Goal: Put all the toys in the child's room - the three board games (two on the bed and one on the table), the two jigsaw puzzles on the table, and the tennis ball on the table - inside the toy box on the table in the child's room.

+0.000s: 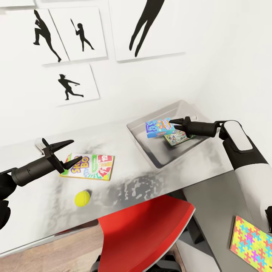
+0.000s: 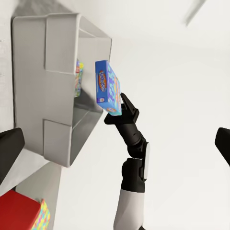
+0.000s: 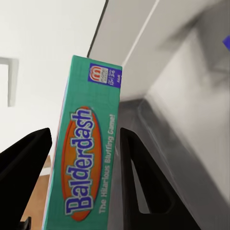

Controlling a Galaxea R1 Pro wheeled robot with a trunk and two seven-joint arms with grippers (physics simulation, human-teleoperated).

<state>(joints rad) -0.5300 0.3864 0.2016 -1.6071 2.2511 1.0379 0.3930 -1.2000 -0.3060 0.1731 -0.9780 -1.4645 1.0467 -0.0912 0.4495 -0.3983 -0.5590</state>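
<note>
**Over the bin: Balderdash about to go in, three toys in sight yet to move**

Above the toy box [image 1: 166, 151], the right end effector [image 1: 175, 123] is clamped on one edge of the Balderdash box [image 1: 158, 127], holding it over the bin's open top, not yet released. Another printed box [image 1: 176, 138] already lies inside, beneath it; which toy that is I cannot tell.

The left end effector [image 1: 71, 150] hangs spread wide and empty just above the Skip-Bo box [image 1: 89, 166], which lies flat on the counter [image 1: 151, 181]. The tennis ball [image 1: 82, 198] sits near it, toward the counter's front edge. One jigsaw puzzle [image 1: 251, 242] lies on the lower grey cabinet [image 1: 215, 204], well apart from the bin.

By my reckoning, one toy is stowed and a second nearly so; Skip-Bo, ball and puzzle remain.
</note>
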